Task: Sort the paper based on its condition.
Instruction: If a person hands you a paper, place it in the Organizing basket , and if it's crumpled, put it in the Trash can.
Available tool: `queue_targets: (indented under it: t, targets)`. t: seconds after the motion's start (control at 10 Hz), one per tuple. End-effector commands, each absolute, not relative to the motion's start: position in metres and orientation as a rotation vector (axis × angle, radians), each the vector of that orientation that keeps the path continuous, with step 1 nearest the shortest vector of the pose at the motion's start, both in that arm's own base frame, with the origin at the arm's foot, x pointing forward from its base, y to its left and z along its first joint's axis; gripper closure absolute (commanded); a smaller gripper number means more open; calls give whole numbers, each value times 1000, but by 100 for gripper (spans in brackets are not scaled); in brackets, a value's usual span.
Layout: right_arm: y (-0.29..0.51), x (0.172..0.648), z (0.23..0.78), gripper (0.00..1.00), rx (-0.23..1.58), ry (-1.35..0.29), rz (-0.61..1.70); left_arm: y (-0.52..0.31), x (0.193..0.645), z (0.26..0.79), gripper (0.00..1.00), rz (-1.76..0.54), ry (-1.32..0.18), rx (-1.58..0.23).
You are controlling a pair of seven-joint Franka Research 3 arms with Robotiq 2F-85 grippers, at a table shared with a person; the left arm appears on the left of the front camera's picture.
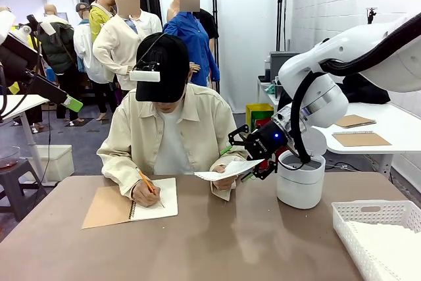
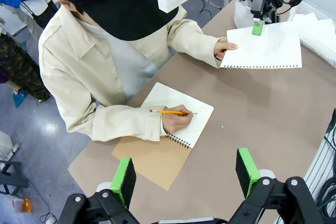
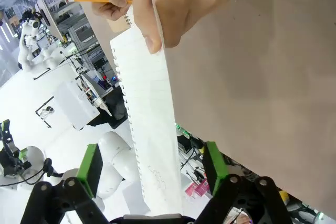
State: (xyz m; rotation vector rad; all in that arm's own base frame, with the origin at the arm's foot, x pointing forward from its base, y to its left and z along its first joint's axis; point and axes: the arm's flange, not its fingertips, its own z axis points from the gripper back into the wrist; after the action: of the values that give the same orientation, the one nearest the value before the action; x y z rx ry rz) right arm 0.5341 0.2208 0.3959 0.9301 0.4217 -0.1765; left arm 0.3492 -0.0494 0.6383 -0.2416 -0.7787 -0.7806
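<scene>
- A person sits at the far side of a brown table (image 1: 217, 241), writing with a pencil (image 2: 167, 112) in an open spiral notebook (image 1: 131, 203)
- The person's other hand (image 2: 223, 49) holds out a loose sheet of paper (image 2: 265, 48) above the table, to the side of the notebook away from the writing hand
- The right gripper (image 3: 152, 169) has its jaws spread wide on either side of the sheet's free end; seen from its own wrist, the paper runs between the green pads (image 3: 215, 160) and neither pad presses it, so nothing is held yet
- The left gripper (image 2: 185, 174) hangs open and empty high up, to the left of the notebook
- To take the sheet well, I would judge the right gripper should close squarely on the margin well clear of the person's fingers, then wait for the hand to let go before drawing away, since thin paper tears or creases easily
- A white lattice basket (image 1: 378, 231) sits at the table's edge, well apart from the notebook on the right arm's side, with what looks like pale sheets in it, though I can't be sure
- The sheet's condition is hard to read: faint marks show near its end, too small to make out
- The basket is cut off by the picture's edge
</scene>
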Motion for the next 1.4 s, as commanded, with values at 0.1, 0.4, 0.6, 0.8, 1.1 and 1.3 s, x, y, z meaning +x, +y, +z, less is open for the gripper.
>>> queue_targets:
  t: [0.1,0.4,0.6,0.8,1.1,1.3]
  targets:
    - [217,536,396,45,933,458,-219,-49,349,638,0,-779,-778,-243]
    - [213,534,404,100,936,462,-215,-49,349,638,0,-779,-778,-243]
    - [212,535,405,100,951,463,-216,-49,349,638,0,-779,-778,-243]
    - [210,534,406,100,959,472,-206,-49,349,638,0,-779,-778,-243]
    - [210,533,406,100,973,481,-188,-49,349,638,0,-779,-778,-243]
    - [210,533,407,100,989,492,-184,-49,349,638,0,-779,-778,-243]
